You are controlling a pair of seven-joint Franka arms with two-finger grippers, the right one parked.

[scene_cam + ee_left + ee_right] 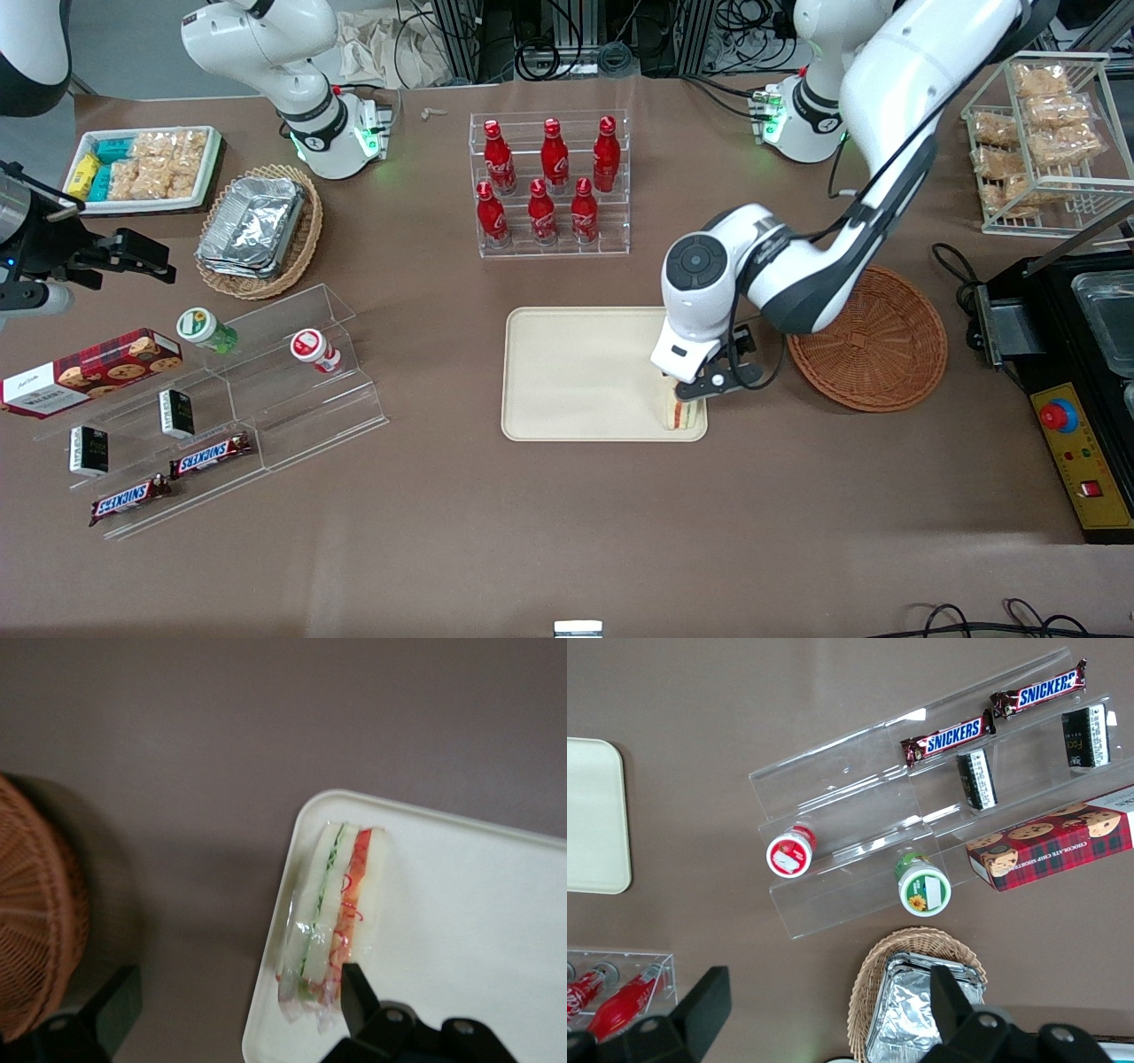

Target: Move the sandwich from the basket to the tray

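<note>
The sandwich [683, 414] is a wrapped white wedge with red and green filling. It rests on the beige tray [576, 372], at the corner nearest the front camera and the reddish-brown basket [873, 346]. The basket holds nothing. My left gripper [689, 390] is well above the sandwich. In the left wrist view the gripper [235, 1001] is open. One finger is beside the sandwich [330, 912] over the tray [461, 930]. The other finger is over the bare table beside the basket [35, 904]. The fingers do not press the sandwich.
A clear rack of red bottles [551, 182] stands farther from the front camera than the tray. A wire rack of snack bags [1045, 142] and a black machine [1076, 372] lie toward the working arm's end. Acrylic shelves with snacks [213, 399] lie toward the parked arm's end.
</note>
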